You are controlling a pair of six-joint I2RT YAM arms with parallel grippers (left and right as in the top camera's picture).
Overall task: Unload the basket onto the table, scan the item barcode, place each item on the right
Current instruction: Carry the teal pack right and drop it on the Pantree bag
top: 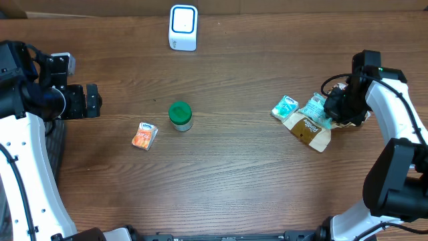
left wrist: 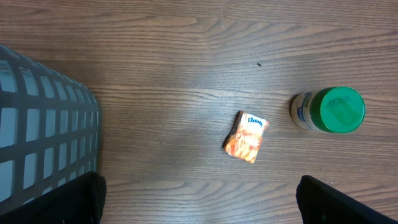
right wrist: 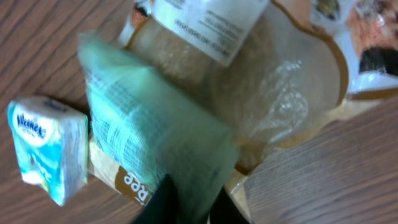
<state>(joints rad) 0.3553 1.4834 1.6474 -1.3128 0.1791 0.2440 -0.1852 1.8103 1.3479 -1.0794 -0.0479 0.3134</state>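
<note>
Nearest the robot, an orange tissue pack (top: pixel 144 135) lies on the bench (top: pixel 227 181), with a green-lidded jar (top: pixel 180 116) just beyond it. To the right, a brown pouch (top: pixel 309 130) lies with a teal tissue pack (top: pixel 285 107) at its edge and a green packet (top: pixel 313 107) on top. The right claw (right wrist: pixel 196 205) is at that packet, but the close view is blurred, so I cannot tell whether it grips. The left claw (top: pixel 93 100) hangs wide and empty near a basket (left wrist: pixel 43 124). Farthest back stands the white scanner (top: pixel 182 27), well apart from the packet.
</note>
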